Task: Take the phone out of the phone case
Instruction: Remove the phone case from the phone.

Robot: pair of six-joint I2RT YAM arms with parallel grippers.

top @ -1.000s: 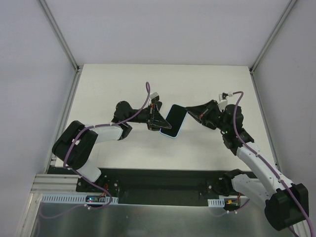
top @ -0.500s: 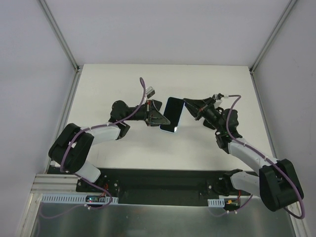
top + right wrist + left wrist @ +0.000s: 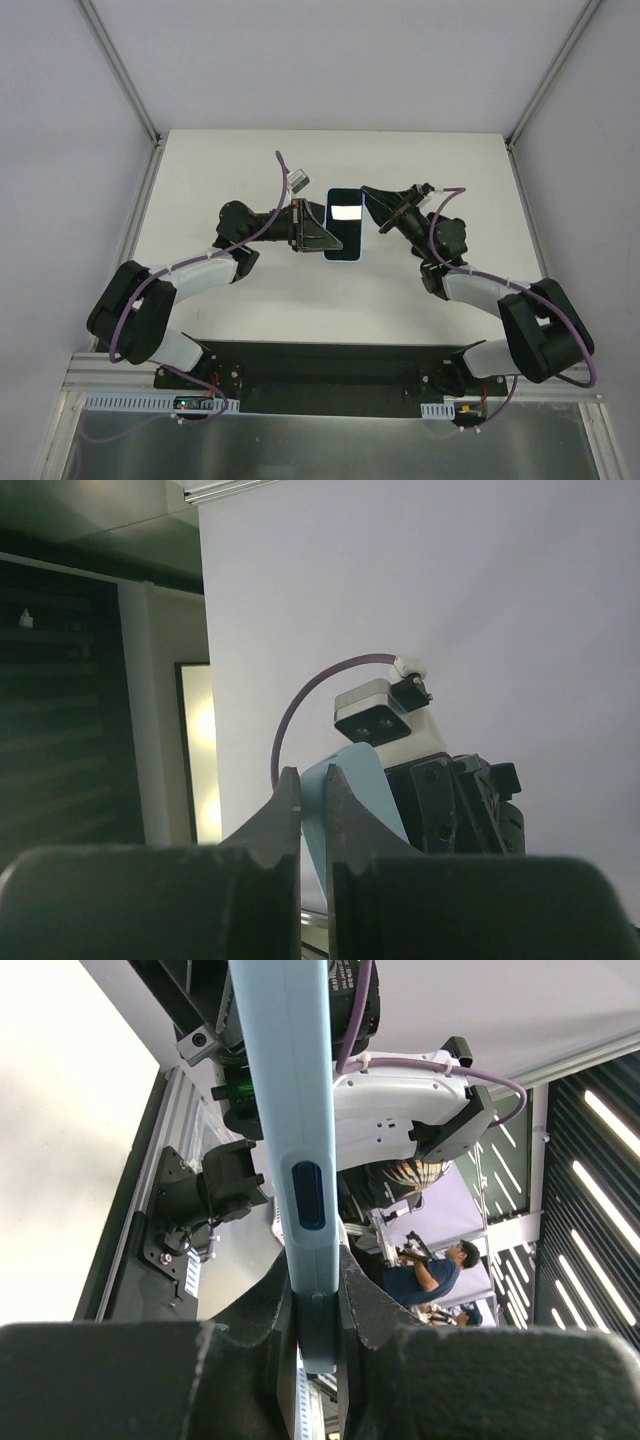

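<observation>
The phone (image 3: 345, 232), a glossy black slab with a bright glare at its far end, sits in the pale blue phone case (image 3: 343, 259) and is held above the table's middle. My left gripper (image 3: 322, 238) is shut on the case's left long edge. In the left wrist view the case edge (image 3: 296, 1110) with its side button runs up from between my fingers (image 3: 262, 1305). My right gripper (image 3: 369, 203) is shut on the far right corner. The right wrist view shows the case's blue back (image 3: 352, 785) pinched between the fingertips (image 3: 288, 798). The screen is hidden in both wrist views.
The white table (image 3: 240, 160) is walled by pale panels with metal corner posts (image 3: 150, 135). The black base plate (image 3: 320, 372) runs along the near edge. The left arm's camera block (image 3: 375, 712) faces my right wrist.
The cased phone has turned from a slant to lying straight along the table's depth and has shifted a little farther away. Both grippers have moved with it, still holding it.
</observation>
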